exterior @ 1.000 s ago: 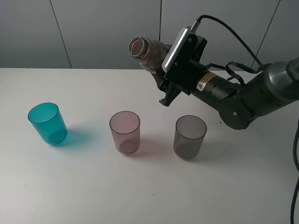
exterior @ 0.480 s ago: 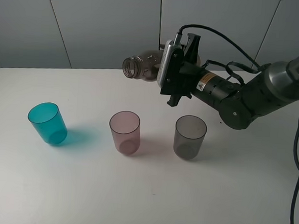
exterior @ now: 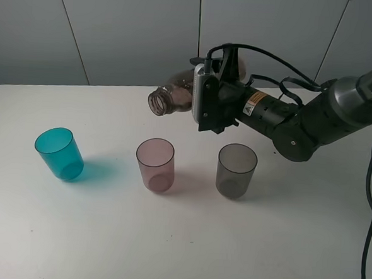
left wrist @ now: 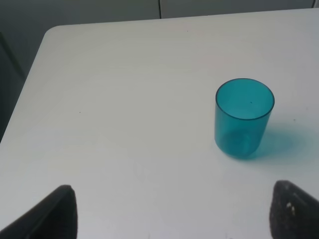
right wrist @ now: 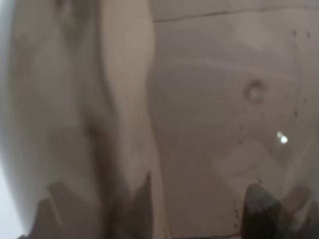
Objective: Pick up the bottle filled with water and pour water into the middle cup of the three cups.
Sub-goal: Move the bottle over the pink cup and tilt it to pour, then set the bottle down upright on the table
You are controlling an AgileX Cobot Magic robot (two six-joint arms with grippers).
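My right gripper (exterior: pixel 204 106) is shut on the smoky-brown bottle (exterior: pixel 173 98) and holds it tipped over, mouth down-left, above and just behind the pale pink middle cup (exterior: pixel 155 164). The bottle's mouth hangs a little above that cup's rim. The teal cup (exterior: pixel 59 153) stands at the left and the smoky grey cup (exterior: pixel 236 170) at the right. The bottle's brown wall (right wrist: pixel 199 124) fills the right wrist view. My left gripper (left wrist: pixel 172 211) is open, low over the table near the teal cup (left wrist: pixel 243 117); it does not show in the high view.
The white table (exterior: pixel 179 246) carries only the three cups in a row. The right arm (exterior: pixel 301 121) and its cables stretch in from the right. A grey wall (exterior: pixel 117 28) stands behind the table's far edge.
The right gripper has rolled the bottle further over; its mouth has swung down and to the left, from pointing upward to pointing down towards the pink cup. The cups have not moved.
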